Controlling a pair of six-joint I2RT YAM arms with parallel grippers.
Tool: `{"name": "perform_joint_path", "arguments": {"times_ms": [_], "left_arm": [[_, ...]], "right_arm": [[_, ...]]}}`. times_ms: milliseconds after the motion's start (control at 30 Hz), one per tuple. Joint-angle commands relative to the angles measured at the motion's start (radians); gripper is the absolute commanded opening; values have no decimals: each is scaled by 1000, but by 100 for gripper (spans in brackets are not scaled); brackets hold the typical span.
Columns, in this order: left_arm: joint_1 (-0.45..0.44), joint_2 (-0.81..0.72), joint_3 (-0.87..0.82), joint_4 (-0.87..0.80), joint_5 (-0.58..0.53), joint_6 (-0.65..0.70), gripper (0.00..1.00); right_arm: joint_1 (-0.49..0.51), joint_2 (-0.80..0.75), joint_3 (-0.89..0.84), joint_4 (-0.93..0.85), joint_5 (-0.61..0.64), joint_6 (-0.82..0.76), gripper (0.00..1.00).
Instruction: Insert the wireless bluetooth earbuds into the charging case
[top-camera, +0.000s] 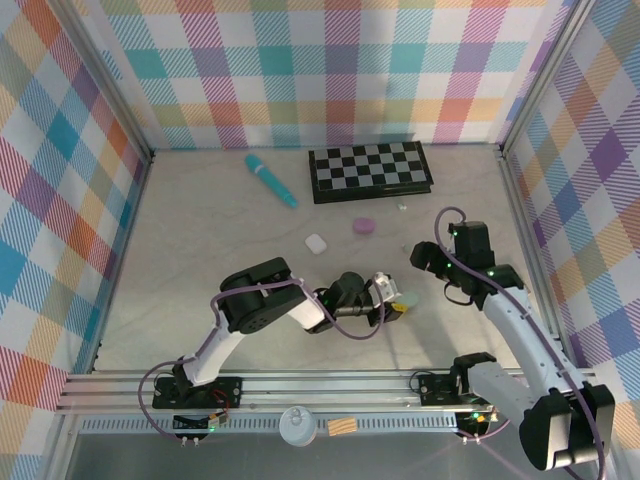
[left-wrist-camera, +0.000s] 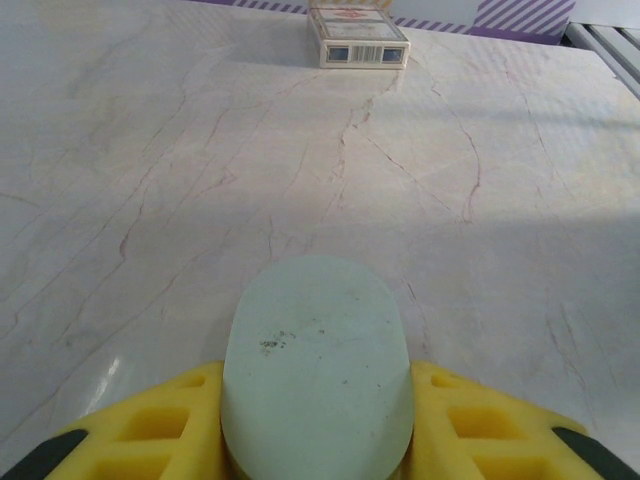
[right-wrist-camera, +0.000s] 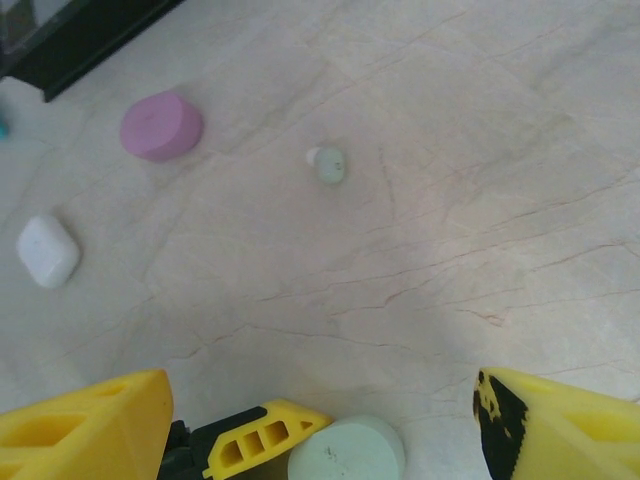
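Observation:
My left gripper (top-camera: 396, 299) (left-wrist-camera: 317, 385) is shut on a pale green pebble-like charging case (top-camera: 409, 299) (left-wrist-camera: 316, 350), its lid closed, held low over the marble table. In the right wrist view that case (right-wrist-camera: 347, 455) and one left finger (right-wrist-camera: 258, 443) show at the bottom edge. My right gripper (top-camera: 428, 258) (right-wrist-camera: 320, 395) hangs open just beyond the case, holding nothing. A tiny pale earbud (right-wrist-camera: 326, 165) (top-camera: 406, 247) lies on the table ahead of it. Another tiny whitish earbud (top-camera: 402, 207) lies near the chessboard.
A pink-purple case (top-camera: 363, 227) (right-wrist-camera: 160, 125) and a white case (top-camera: 317, 243) (right-wrist-camera: 47, 250) lie left of the earbud. A chessboard (top-camera: 369, 170) and a teal stick (top-camera: 271, 180) sit at the back. A small printed box (left-wrist-camera: 357, 40) lies far ahead of the left gripper.

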Motion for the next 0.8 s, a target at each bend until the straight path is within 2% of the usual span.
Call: {"name": "perform_joint_path", "arguments": {"times_ms": [0, 233, 433, 567, 700, 767], "left_arm": [[17, -109, -62, 70, 0, -14, 33], [104, -355, -208, 38, 29, -12, 33], [179, -552, -251, -92, 87, 4, 34], [206, -625, -254, -118, 125, 1, 34], [209, -660, -234, -156, 184, -5, 34], [208, -667, -231, -161, 196, -9, 34]], "right_arm": [[-17, -19, 22, 12, -160, 21, 79], [-51, -24, 17, 129, -511, 186, 79], [-54, 0, -86, 414, -825, 437, 73], [-55, 5, -134, 543, -899, 523, 69], [-53, 22, -211, 793, -957, 691, 65], [-48, 27, -214, 795, -954, 700, 64]]}}
